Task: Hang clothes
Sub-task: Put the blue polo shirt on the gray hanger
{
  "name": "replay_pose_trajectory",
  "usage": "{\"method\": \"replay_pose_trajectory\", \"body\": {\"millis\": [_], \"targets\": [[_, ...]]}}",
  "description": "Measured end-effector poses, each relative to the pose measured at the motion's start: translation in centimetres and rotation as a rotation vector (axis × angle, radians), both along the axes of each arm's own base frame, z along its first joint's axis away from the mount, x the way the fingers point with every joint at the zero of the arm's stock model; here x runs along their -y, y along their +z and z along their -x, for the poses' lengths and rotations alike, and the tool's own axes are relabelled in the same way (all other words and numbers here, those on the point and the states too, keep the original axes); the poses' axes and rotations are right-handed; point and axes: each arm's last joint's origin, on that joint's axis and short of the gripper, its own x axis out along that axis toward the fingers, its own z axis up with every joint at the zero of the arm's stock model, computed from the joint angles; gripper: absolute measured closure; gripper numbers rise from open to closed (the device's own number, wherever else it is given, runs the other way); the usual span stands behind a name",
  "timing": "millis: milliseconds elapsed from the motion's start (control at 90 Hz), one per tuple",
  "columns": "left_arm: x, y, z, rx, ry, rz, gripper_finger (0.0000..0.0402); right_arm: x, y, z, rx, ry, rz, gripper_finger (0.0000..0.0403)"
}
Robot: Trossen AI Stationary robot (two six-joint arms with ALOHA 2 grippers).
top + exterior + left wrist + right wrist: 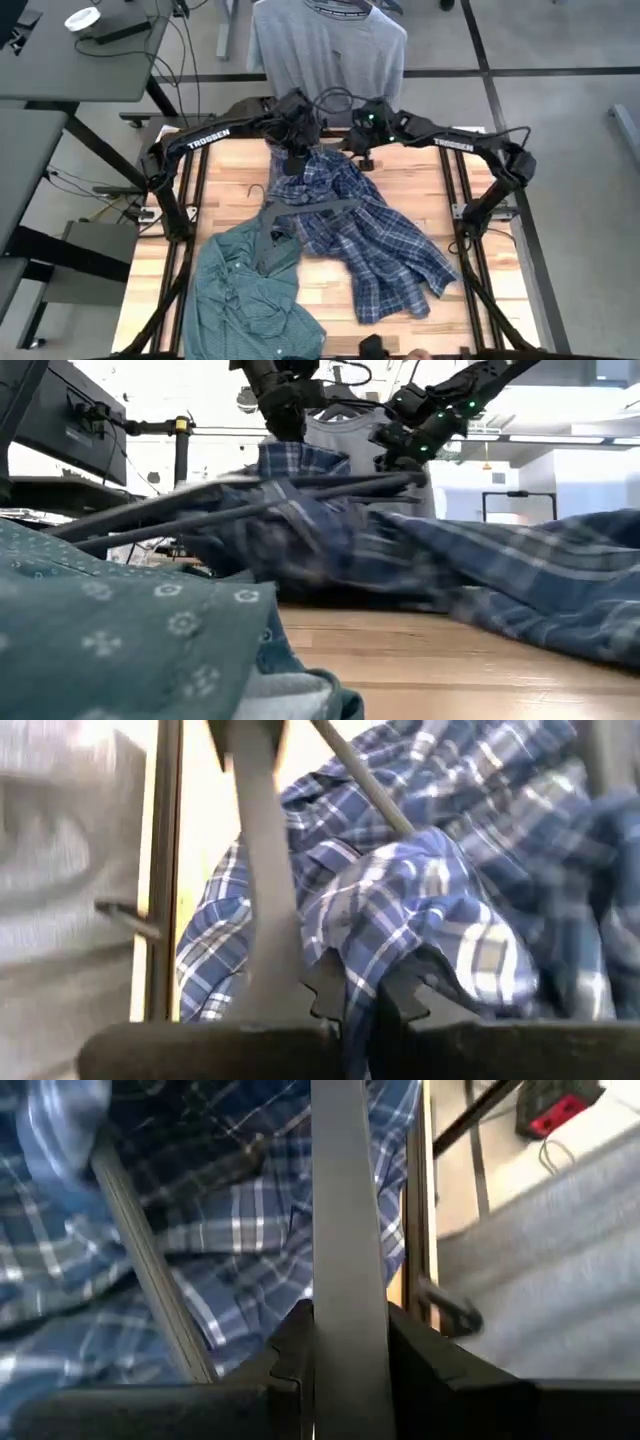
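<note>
**Plaid shirt could slip free as two arms work it onto a hanger**

Both arms meet over the far end of the plaid shirt (pixel 360 225), which sprawls across the wooden table (pixel 230 185). The left gripper (pixel 360 995) pinches a fold of plaid cloth near the collar; the right gripper (pixel 345 1345) is clamped on a bar of the grey hanger (pixel 310 208) lying across the shirt. The green shirt (pixel 245 290) is heaped beside the plaid shirt's near side, while the grey tee (pixel 330 45) already hangs beyond it. The risk: the left's hold looks shallow, so a lift may shed the fabric, or the hanger may snag a sleeve.
</note>
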Motion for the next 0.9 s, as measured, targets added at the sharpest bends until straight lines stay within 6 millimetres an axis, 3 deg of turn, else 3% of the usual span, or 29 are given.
{"method": "replay_pose_trajectory", "body": {"millis": [133, 267, 500, 689, 811, 900], "targets": [[0.0, -0.1, 0.5, -0.049, 0.105, 0.029, 0.0397, 0.1, -0.7, -0.8, 0.029, -0.019, -0.031, 0.0335], [0.0, 0.8, 1.4, -0.088, 0.206, 0.078, 0.036, 0.1, -0.5, -1.0, 0.06, -0.028, -0.04, 0.0335], [0.8, 5.0, 2.7, -0.033, 0.339, 0.141, 0.0276, 0.3, -0.2, -0.9, 0.083, -0.038, -0.034, 0.0335], [1.4, 7.0, 4.9, -0.038, 0.666, 0.192, 0.0262, 0.5, 0.0, -1.0, 0.103, -0.042, -0.023, 0.0335], [2.4, 6.8, 6.9, -0.109, 0.812, 0.272, 0.0264, 0.7, 0.2, -1.0, 0.121, -0.047, -0.01, 0.0335], [3.0, 5.7, 7.4, -0.129, 0.821, 0.284, 0.0263, 0.9, 0.2, -0.8, 0.123, -0.054, -0.009, 0.0335]]}}
